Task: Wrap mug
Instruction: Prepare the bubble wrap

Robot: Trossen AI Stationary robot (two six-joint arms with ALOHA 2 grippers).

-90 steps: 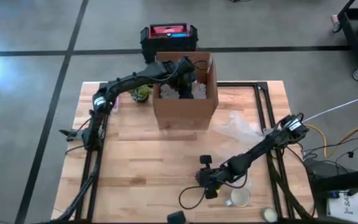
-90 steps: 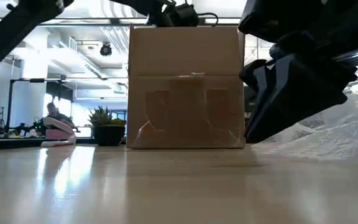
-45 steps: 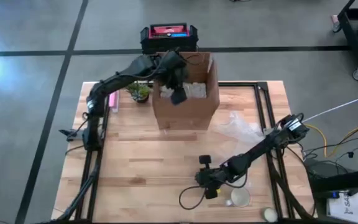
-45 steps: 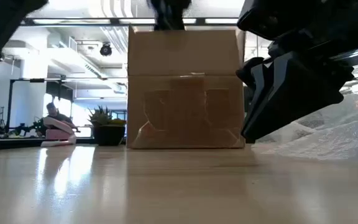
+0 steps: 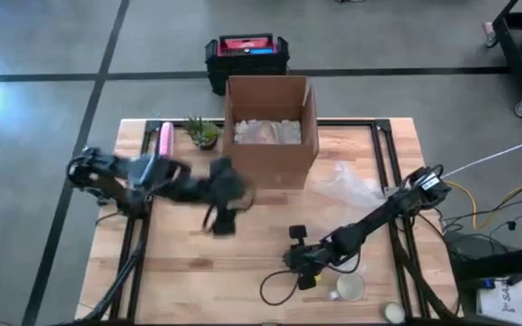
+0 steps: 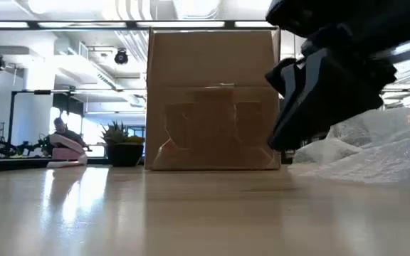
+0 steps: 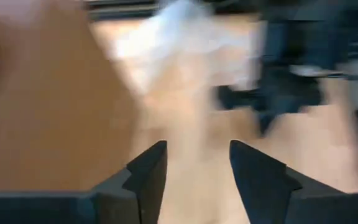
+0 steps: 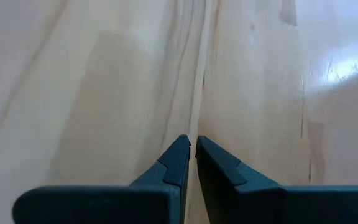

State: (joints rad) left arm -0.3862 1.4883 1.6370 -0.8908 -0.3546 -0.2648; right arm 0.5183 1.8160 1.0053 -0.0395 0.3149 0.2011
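Pale wooden tabletop (image 5: 198, 263) has a broad bare stretch across its near middle and left. At its far edge stands the open brown cardboard box (image 5: 271, 136), with a small green potted plant (image 5: 203, 133) and a pink object (image 5: 164, 141) to its left. Crinkled clear plastic wrap (image 5: 345, 186) lies right of the box. The left gripper (image 5: 221, 215), fingers apart and empty, hovers over bare wood in front of the box. The right gripper (image 8: 190, 149), fingers nearly closed on nothing, sits low near the front edge. The white mug (image 5: 350, 289) stands just beside it, near the front right corner.
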